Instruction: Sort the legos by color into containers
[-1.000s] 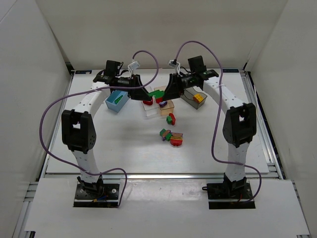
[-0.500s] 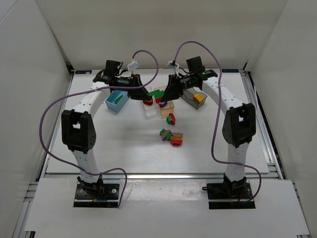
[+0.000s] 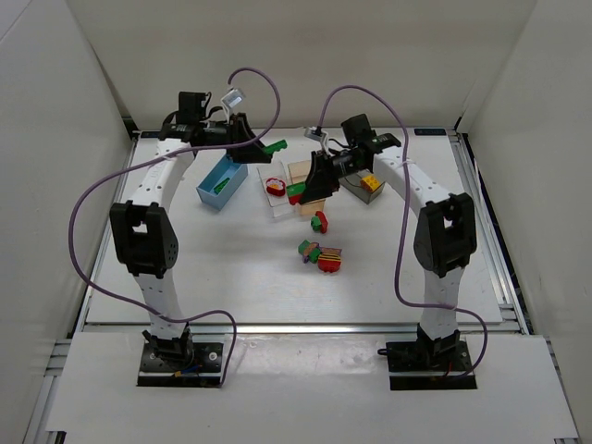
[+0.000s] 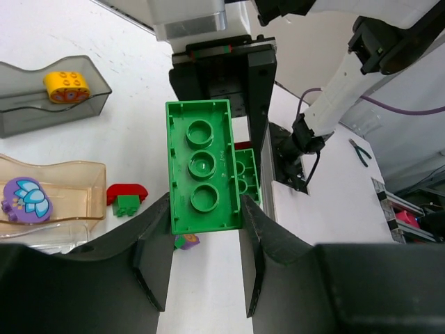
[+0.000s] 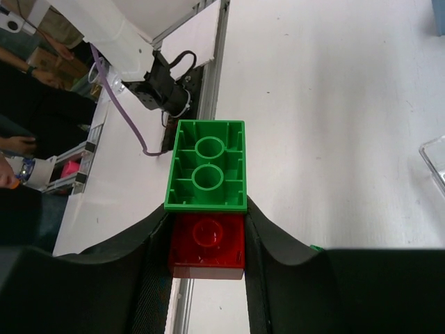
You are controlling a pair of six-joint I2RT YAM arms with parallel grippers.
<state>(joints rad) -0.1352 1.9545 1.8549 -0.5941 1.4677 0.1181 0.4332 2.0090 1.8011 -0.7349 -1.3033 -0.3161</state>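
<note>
Bright, even light from above washes the white bench (image 3: 231, 277), and shadows are faint and soft. The overhead view is sharp but small. In both wrist views the dark jaws look slightly blurred, perhaps from closeness.

four bins stand in a row: the opaque light blue plastic bin (image 3: 233, 169) at the 9 o'clock end, then the clear plastic bin (image 3: 285, 209), the translucent peach plastic bin (image 3: 299, 172) and the smoky grey plastic bin (image 3: 356, 190) at 3 o'clock. loose plastic bricks (image 3: 321, 256) lie at 6 o'clock of the peach bin.
</note>
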